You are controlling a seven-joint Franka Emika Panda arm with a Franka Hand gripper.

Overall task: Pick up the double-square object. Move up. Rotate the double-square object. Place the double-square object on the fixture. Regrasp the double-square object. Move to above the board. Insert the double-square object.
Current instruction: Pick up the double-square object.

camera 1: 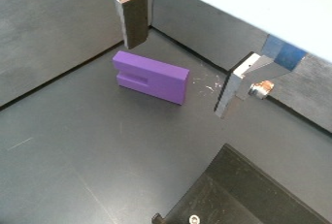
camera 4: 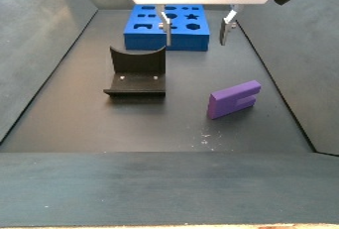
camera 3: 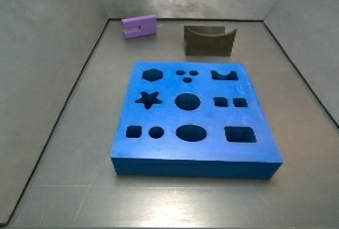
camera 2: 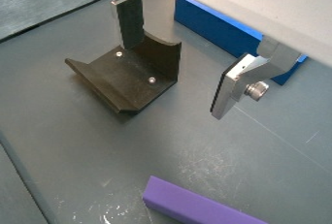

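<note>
- Gripper point(camera 4: 193, 31): raised above the floor, fingers point(camera 1: 131, 22) spread apart, holding nothing.
- Double-square object point(camera 4: 235, 100): on its long narrow edge on the floor, beside the fixture point(camera 4: 137, 72).
- Board point(camera 3: 192, 118): well apart from both.

The dark grey floor point(camera 3: 79, 114) carries three items, each lying directly on it. In a side view the board point(camera 3: 193, 119) occupies the centre, with the fixture point(camera 3: 208, 41) at 12 o'clock from it and the purple object point(camera 3: 138, 26) at 11 o'clock, all apart. The gripper point(camera 4: 195, 30) hangs open above the floor, holding nothing.
</note>
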